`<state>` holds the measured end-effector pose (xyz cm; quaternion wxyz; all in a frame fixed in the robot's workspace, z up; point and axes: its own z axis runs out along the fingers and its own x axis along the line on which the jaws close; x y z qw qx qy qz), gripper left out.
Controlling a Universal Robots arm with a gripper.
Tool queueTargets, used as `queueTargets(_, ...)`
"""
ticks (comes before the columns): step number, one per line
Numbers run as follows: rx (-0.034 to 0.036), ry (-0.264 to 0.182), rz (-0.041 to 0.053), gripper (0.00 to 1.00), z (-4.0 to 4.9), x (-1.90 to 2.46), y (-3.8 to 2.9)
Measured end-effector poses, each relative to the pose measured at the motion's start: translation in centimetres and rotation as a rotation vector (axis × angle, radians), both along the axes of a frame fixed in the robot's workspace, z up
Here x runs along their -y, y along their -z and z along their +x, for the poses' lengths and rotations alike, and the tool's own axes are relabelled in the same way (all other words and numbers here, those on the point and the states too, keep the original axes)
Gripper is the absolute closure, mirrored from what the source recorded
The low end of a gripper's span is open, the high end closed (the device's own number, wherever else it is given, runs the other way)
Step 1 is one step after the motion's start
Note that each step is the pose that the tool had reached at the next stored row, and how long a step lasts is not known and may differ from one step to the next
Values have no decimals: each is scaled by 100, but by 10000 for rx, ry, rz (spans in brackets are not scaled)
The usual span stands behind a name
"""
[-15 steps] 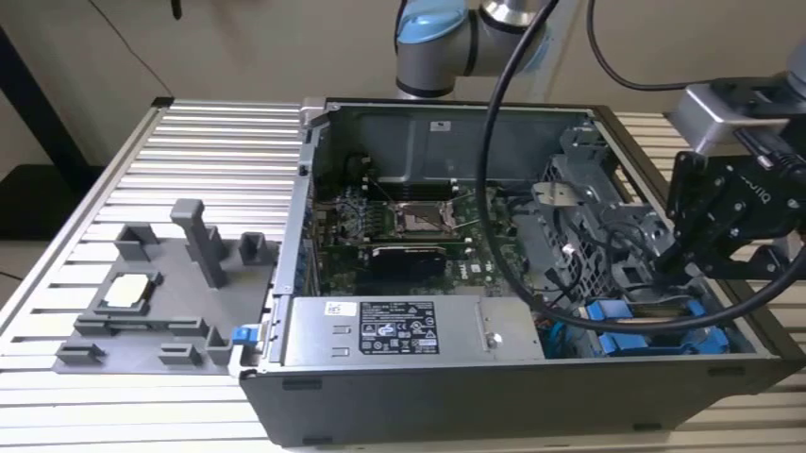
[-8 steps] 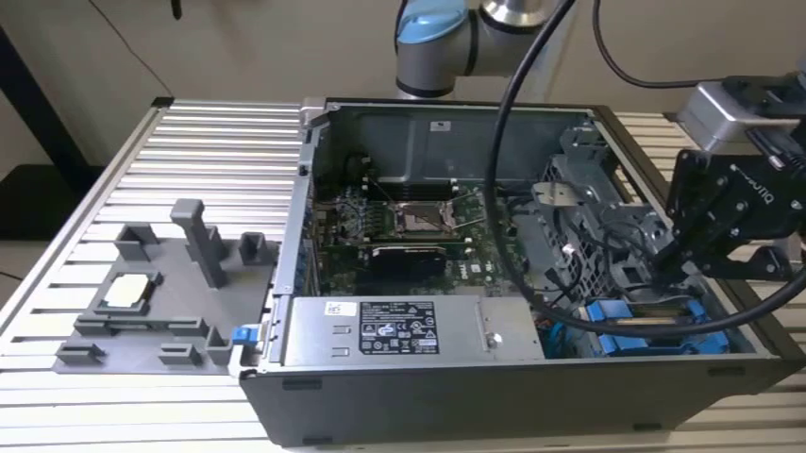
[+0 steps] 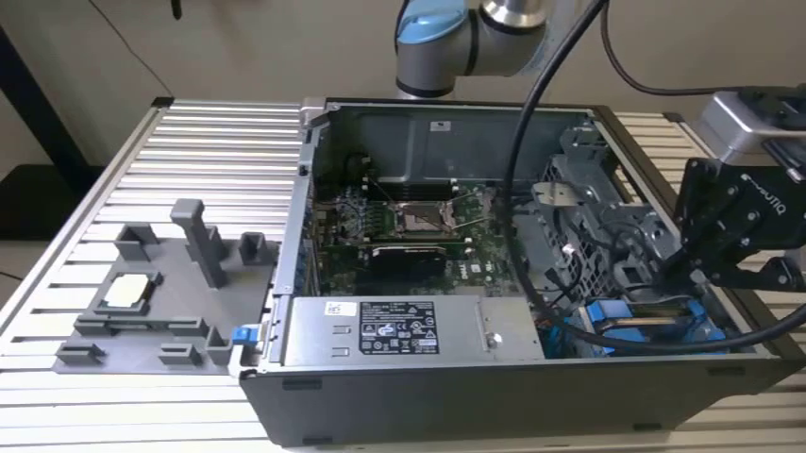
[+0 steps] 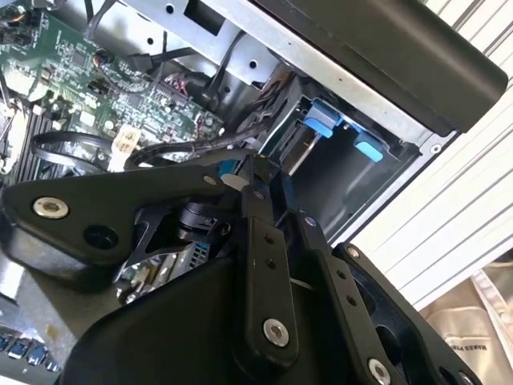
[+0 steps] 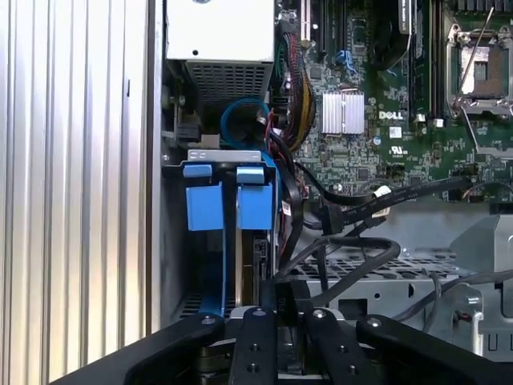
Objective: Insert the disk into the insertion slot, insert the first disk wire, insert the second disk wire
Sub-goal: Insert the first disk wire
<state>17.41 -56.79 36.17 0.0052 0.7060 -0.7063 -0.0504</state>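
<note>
The exterior view looks steeply down on the whole computer case; both wrist views peer closely into its insertion slot.

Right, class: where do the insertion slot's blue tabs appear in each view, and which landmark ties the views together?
Exterior view: the blue tabs sit in the case's corner on the exterior view's right, beside the power-supply box.
Second wrist view: the blue tabs sit inside the dark insertion slot.
First wrist view: the blue tabs sit side by side, between the ribbed table and the black cables.
Shared landmark: the green motherboard.
</note>
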Motion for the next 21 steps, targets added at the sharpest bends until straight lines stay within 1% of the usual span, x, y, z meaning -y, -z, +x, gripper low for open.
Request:
queueTargets(2, -19, 2, 1, 81, 15, 27, 19)
queueTargets(5, -60, 13, 0, 81, 37, 44, 42)
queueTargets(11, -225, 20, 2, 81, 104, 49, 85)
queueTargets(17, -327, 89, 38, 81, 128, 48, 121)
queueTargets(21, -354, 106, 44, 81, 153, 49, 138)
